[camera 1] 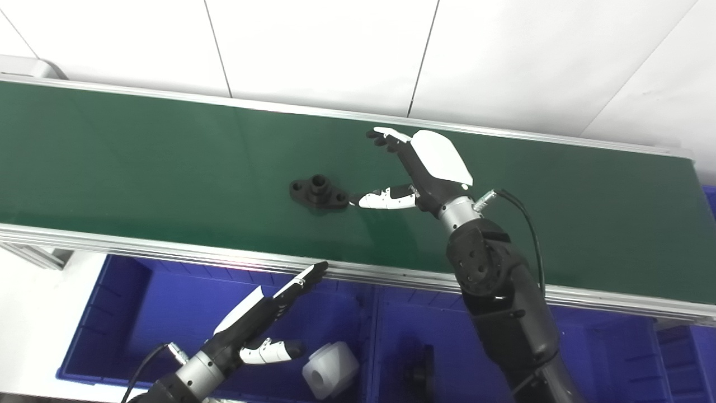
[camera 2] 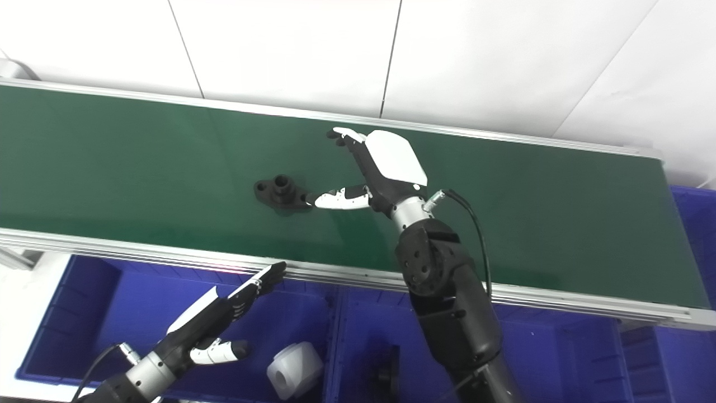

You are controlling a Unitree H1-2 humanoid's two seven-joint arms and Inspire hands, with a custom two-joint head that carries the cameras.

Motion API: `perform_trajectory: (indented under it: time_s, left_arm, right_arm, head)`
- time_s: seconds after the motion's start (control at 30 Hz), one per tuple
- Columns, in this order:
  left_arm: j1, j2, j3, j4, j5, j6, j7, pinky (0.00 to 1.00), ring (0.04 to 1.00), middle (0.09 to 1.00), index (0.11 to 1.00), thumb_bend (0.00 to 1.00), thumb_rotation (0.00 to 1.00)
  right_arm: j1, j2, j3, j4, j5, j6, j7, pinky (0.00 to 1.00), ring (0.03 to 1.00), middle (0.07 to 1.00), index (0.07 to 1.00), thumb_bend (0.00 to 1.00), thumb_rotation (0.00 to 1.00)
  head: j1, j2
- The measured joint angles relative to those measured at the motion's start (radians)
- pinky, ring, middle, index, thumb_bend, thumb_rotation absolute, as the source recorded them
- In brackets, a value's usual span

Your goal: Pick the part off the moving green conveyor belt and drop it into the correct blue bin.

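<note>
A green conveyor belt (camera 1: 140,151) carries one black flanged part (camera 1: 319,192) lying flat mid-belt.

Conveyor belt (camera 1: 168,151): left end cut off by the frame edge; part of the near rail hidden behind the right arm.
Left blue bin (camera 1: 140,313): bottom cut off by the lower edge.
White part (camera 1: 330,370): whole, just above the lower edge.
Black part in middle bin (camera 1: 419,366): dark, cropped, shape unclear.
Right bin (camera 1: 688,358): mostly outside the frame.
Right hand (camera 1: 417,168): contact between thumb tip and black flanged part (camera 1: 319,193) cannot be told.
</note>
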Motion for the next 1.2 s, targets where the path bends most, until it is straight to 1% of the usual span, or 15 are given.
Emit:
perform_trajectory:
  time_s: [0.23,0.37,0.47,0.67,0.77,0.87,0.93,1.03,1.07,1.13,1.17,1.2]
  left_arm:
    - [-0.001,0.0,-0.001,-0.003,0.0,0.0,0.0,0.98,1.0,1.0,1.0,0.73,0.82]
    - [0.0,0.0,-0.001,-0.003,0.0,0.0,0.0,0.98,1.0,1.0,1.0,0.72,0.82]
    - [0.0,0.0,-0.001,-0.003,0.0,0.0,0.0,0.98,1.0,1.0,1.0,0.73,0.81]
    - [0.0,-0.001,-0.001,-0.006,-0.002,0.0,-0.001,0.98,1.0,1.0,1.0,0.73,0.81]
    - [0.0,-0.001,-0.001,-0.007,-0.004,0.0,-0.001,0.98,1.0,1.0,1.0,0.73,0.81]
    - [0.001,-0.001,-0.001,-0.011,-0.004,0.0,-0.001,0.99,1.0,1.0,1.0,0.73,0.81]
    - [0.002,-0.001,-0.002,-0.018,-0.004,0.0,-0.001,0.99,1.0,1.0,1.0,0.73,0.81]
    - [0.006,-0.001,-0.002,-0.03,-0.004,0.002,-0.001,0.99,1.0,1.0,1.0,0.73,0.81]
    - [0.006,-0.001,-0.003,-0.031,-0.004,0.003,-0.001,1.0,1.0,1.0,1.0,0.72,0.8]
    - [0.008,-0.001,-0.003,-0.032,-0.003,0.006,-0.001,0.99,1.0,1.0,1.0,0.73,0.81]
    - [0.01,-0.001,-0.003,-0.034,-0.002,0.009,-0.001,0.99,1.0,1.0,1.0,0.73,0.81]
    - [0.012,-0.001,-0.003,-0.037,0.0,0.015,-0.001,0.99,1.0,1.0,1.0,0.73,0.81]
  right_arm:
    - [-0.028,-0.003,0.024,0.064,-0.001,0.0,0.0,0.79,0.805,0.821,0.846,0.77,0.4]
    - [-0.033,-0.003,0.047,0.092,-0.009,0.0,0.001,0.79,0.806,0.822,0.844,0.78,0.4]
    - [-0.033,-0.004,0.054,0.11,-0.008,0.0,-0.001,0.8,0.809,0.82,0.842,0.78,0.39]
    - [-0.033,-0.01,0.066,0.158,-0.008,0.0,-0.016,0.79,0.8,0.812,0.834,0.79,0.36]
    - [-0.033,-0.014,0.077,0.174,-0.01,0.0,-0.029,0.8,0.805,0.818,0.841,0.77,0.36]
    - [-0.033,-0.018,0.09,0.182,-0.019,0.0,-0.032,0.8,0.797,0.812,0.833,0.76,0.33]
    - [-0.033,-0.019,0.092,0.194,-0.028,0.0,-0.051,0.79,0.794,0.809,0.829,0.76,0.31]
    - [-0.033,-0.027,0.093,0.207,-0.029,-0.004,-0.085,0.77,0.773,0.789,0.809,0.76,0.27]
    - [-0.033,-0.029,0.095,0.211,-0.029,-0.006,-0.099,0.7,0.73,0.752,0.78,0.76,0.22]
    - [-0.031,-0.036,0.099,0.224,-0.029,-0.014,-0.126,0.64,0.695,0.724,0.749,0.74,0.19]
    - [-0.029,-0.042,0.103,0.235,-0.029,-0.022,-0.144,0.57,0.636,0.682,0.732,0.71,0.13]
    - [-0.028,-0.048,0.107,0.239,-0.031,-0.028,-0.161,0.56,0.624,0.674,0.73,0.7,0.12]
  head:
    - [0.006,0.005]
    - [0.006,0.006]
    - [0.008,0.008]
    - [0.009,0.009]
    - [0.011,0.012]
    - [0.012,0.017]
    - [0.012,0.018]
    - [0.012,0.023]
    - [0.012,0.026]
    - [0.014,0.031]
    - [0.014,0.031]
    - [0.014,0.031]
